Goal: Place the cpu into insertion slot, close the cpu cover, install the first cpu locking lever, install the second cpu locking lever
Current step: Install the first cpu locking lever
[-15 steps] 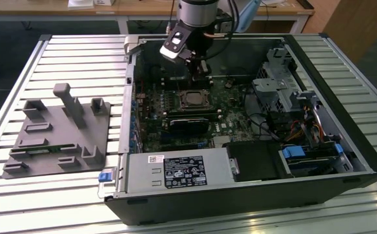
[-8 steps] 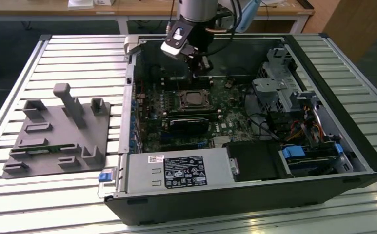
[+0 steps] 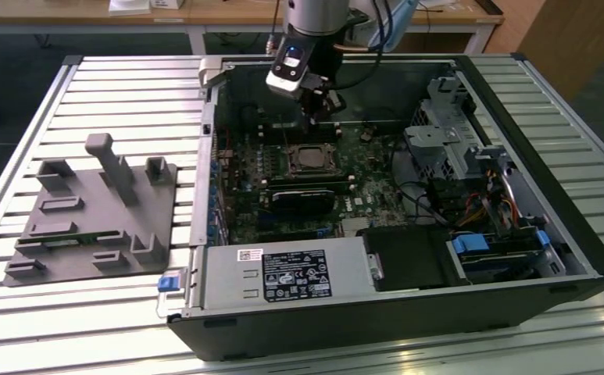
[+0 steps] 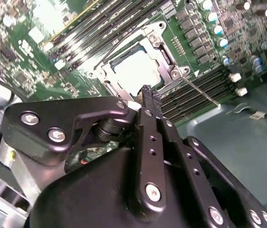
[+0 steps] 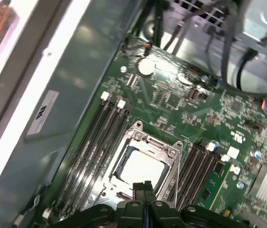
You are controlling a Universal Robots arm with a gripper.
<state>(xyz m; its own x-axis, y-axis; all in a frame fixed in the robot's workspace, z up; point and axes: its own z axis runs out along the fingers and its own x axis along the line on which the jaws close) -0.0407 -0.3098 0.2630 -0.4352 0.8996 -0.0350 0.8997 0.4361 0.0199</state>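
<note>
Although the gripper (image 5: 142,186) hides one edge of the cover (image 5: 148,143), its fingers are pressed together, gripping nothing, above the chip (image 5: 140,168).

The cover's (image 5: 147,142) near edge is being hidden by the gripper (image 5: 142,184) in both wrist views, the cpu (image 4: 134,71) is being washed out by glare, and the arm (image 3: 317,16) is being cut off by the exterior view's top edge.

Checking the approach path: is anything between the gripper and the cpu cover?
Nothing visible does. The gripper, shut, hangs at the edge of the cpu cover; the memory slots lie off to the sides.
</note>
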